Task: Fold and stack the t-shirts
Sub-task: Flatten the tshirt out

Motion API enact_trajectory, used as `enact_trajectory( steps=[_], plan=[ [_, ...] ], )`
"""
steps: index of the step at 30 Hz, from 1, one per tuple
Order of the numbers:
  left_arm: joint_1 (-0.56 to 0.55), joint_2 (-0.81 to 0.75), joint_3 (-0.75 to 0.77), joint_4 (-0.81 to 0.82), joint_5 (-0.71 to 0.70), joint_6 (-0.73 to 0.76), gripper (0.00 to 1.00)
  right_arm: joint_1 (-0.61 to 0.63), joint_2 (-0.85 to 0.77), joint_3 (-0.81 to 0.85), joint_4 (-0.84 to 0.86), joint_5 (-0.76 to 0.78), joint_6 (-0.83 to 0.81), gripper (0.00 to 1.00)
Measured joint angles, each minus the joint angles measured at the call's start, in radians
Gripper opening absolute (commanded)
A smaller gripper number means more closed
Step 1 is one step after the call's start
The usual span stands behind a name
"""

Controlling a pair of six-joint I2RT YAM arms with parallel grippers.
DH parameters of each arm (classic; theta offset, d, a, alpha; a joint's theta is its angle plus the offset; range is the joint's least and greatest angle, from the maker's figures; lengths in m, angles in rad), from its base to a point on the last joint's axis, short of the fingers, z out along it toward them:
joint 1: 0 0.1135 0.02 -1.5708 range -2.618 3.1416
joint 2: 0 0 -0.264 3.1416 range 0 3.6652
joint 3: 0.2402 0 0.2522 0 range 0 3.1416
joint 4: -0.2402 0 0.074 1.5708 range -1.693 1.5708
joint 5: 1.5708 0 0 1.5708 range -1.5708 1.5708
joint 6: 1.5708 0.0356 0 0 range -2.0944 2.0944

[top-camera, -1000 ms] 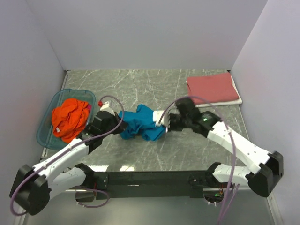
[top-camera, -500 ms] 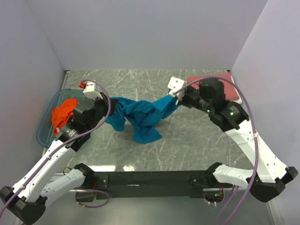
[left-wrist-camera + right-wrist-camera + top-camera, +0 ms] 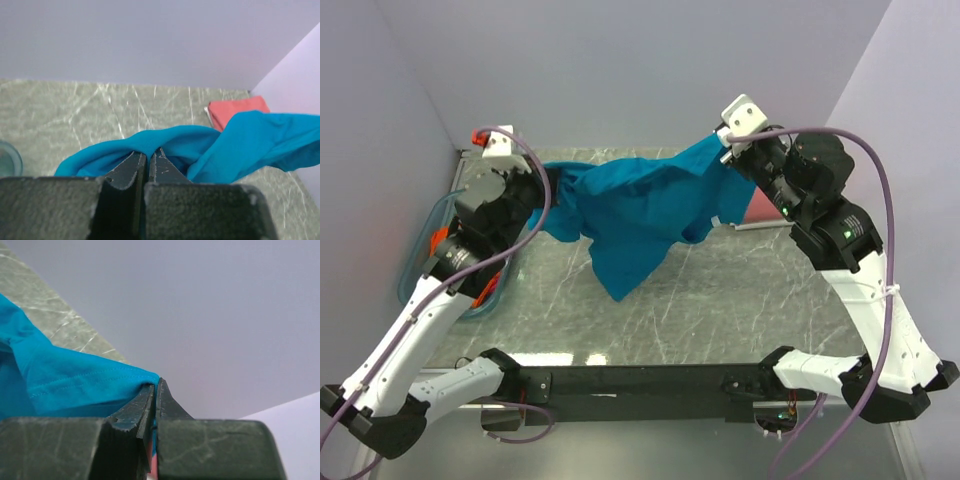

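Note:
The teal blue t-shirt [image 3: 640,205] hangs in the air, stretched between both grippers, its lower part drooping toward the table. My left gripper [image 3: 548,180] is shut on the shirt's left edge; in the left wrist view its jaws [image 3: 148,154] pinch a fold of the teal cloth [image 3: 250,145]. High at the right, my right gripper [image 3: 725,155] is shut on the other edge, the teal cloth [image 3: 75,382] clamped at its tips [image 3: 156,385]. The dusty red t-shirt [image 3: 237,110] lies folded at the back right. A bit of the orange t-shirt [image 3: 440,240] shows behind my left arm.
A translucent blue tub [image 3: 420,265] holding the orange shirt stands at the left edge of the marble table [image 3: 720,300]. Grey walls close in the back and both sides. In the top view the right arm and the teal shirt hide most of the red shirt.
Both arms have risen and spread apart, lifting the teal shirt off the table and stretching it out in the air. Both grippers stayed shut on it.

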Motion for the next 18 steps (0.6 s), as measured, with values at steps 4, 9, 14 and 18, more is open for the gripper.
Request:
enact_trajectory(
  steps=[4,9,14,18],
  plan=[
    [0.006,0.061,0.104,0.008,0.006,0.026,0.00,-0.003,0.030,0.049,0.005,0.022,-0.004,0.00],
    [0.008,0.080,0.131,0.028,0.041,0.045,0.00,-0.004,0.032,0.102,-0.020,0.017,-0.016,0.00],
    [0.008,0.037,0.108,0.057,0.140,0.051,0.01,-0.016,0.004,0.146,-0.068,-0.005,-0.019,0.00],
    [0.008,-0.053,0.084,0.061,0.255,0.031,0.01,-0.047,-0.031,0.204,-0.125,-0.053,-0.005,0.00]
  ],
)
